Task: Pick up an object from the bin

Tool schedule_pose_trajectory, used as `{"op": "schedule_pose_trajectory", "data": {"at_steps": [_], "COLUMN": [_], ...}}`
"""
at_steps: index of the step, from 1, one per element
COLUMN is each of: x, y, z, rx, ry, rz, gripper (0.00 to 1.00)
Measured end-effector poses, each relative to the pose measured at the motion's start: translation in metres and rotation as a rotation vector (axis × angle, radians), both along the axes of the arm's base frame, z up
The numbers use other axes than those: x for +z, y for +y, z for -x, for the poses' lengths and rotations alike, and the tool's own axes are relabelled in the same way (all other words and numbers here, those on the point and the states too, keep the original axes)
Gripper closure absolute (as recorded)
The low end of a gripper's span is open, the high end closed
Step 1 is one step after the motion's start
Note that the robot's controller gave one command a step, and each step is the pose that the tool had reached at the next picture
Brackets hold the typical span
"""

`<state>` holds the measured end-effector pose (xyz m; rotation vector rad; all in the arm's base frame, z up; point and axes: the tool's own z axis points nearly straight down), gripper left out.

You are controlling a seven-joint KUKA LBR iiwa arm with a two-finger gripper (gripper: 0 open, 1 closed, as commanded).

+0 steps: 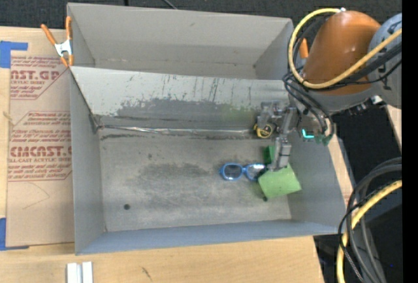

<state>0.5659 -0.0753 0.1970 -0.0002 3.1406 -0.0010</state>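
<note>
Sitting low with the end effector (283, 159) right at the top of a green block (281, 183), near the right wall of the bin (163, 177). Cannot tell how far open, or whether gripping anything. Spotting blue glasses (234, 172) just left of the block.

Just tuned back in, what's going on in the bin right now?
The arm reaches into the grey bin from the right, its gripper low over a green block near the front right corner. A small blue ring-like thing lies just left of it. Both seem to rest on the floor, not lifted.
</note>
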Motion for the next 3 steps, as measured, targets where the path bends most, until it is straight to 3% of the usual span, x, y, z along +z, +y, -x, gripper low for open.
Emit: {"op": "schedule_pose_trajectory", "data": {"at_steps": [1, 2, 3], "x": [-0.118, -0.113, 0.007], "y": [-0.019, -0.018, -0.011], "z": [0.013, 0.011, 0.019], "rx": [-0.03, -0.028, -0.029], "ry": [0.008, 0.0, -0.009], "rz": [-0.001, 0.0, 0.001], "gripper": [0.0, 1.0, 1.0]}}
